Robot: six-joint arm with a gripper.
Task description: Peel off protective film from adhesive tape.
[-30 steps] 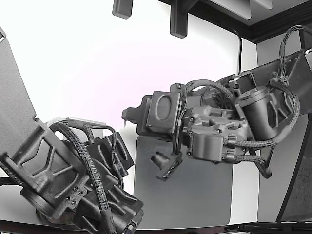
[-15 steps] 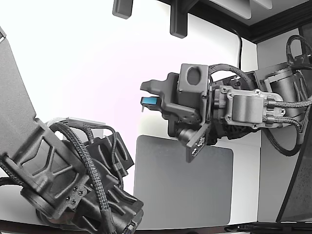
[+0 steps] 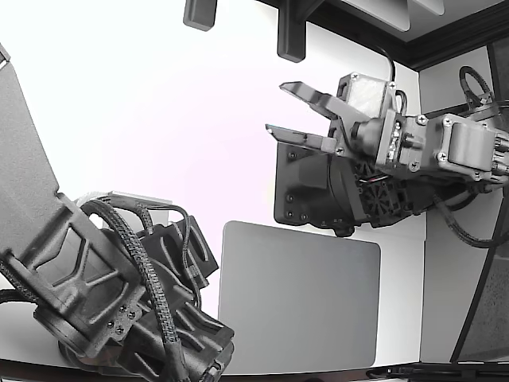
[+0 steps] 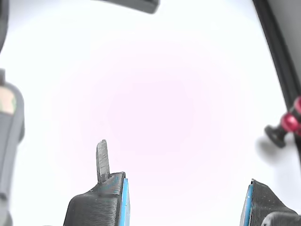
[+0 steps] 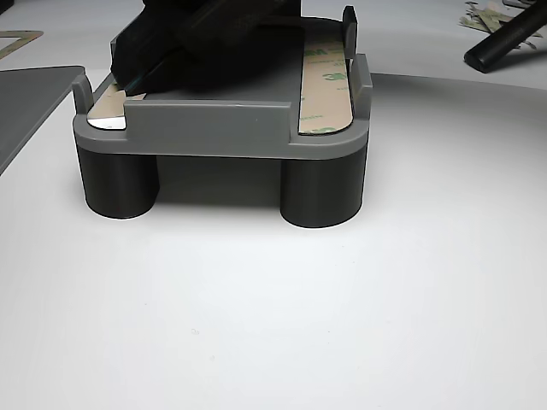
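Observation:
In the other view, a grey fixture (image 5: 214,128) holds a strip of adhesive tape (image 5: 325,85) still under its printed tan film, with a second strip's end (image 5: 107,115) at the opposite corner. A dark part (image 5: 205,43) lies on top of the fixture. My gripper (image 3: 291,110) hangs high above the table in the exterior view, open and pointing to that view's left. Nothing is between the blue-padded fingers (image 4: 101,202) of the gripper (image 4: 186,207) in the wrist view. A thin grey sliver (image 4: 102,160) stands up from one fingertip; I cannot tell whether it is film.
A second arm (image 3: 119,294) fills the exterior view's lower left beside a grey mat (image 3: 298,294). A red knob (image 4: 289,123) shows in the wrist view. Film scraps (image 5: 487,13) and a black rod (image 5: 508,38) lie behind the fixture.
My gripper has risen from just above the grey mat, turned over, and its jaws have spread apart. The second arm has stayed still.

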